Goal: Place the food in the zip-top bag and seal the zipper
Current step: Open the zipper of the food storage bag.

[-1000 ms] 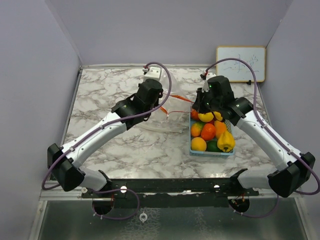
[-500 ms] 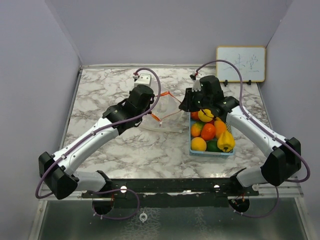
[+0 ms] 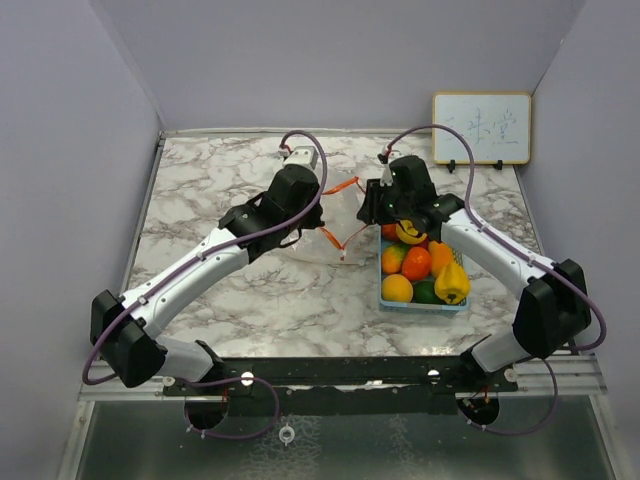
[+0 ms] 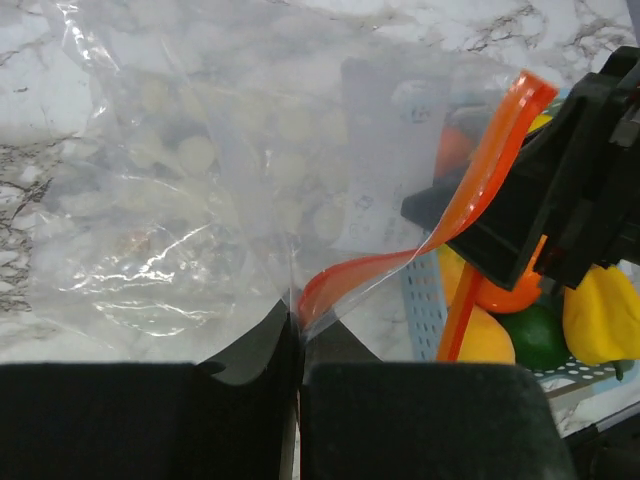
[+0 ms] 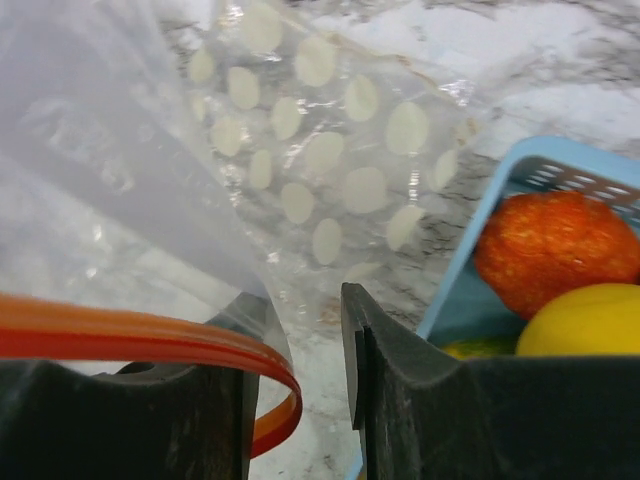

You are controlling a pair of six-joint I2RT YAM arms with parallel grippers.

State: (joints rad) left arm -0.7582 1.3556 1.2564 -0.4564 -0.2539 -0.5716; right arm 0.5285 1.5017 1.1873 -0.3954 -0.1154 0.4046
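Clamped at zipper point(image 4: 470, 192) by left gripper point(image 4: 298, 335), perhaps loosely by narrowly parted right gripper point(image 5: 305, 312); may slip, collapsing bag point(image 4: 180, 200) mouth.

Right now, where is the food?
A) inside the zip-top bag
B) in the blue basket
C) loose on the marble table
B: the food all sits piled in the blue basket, and the clear zip-top bag looks empty.
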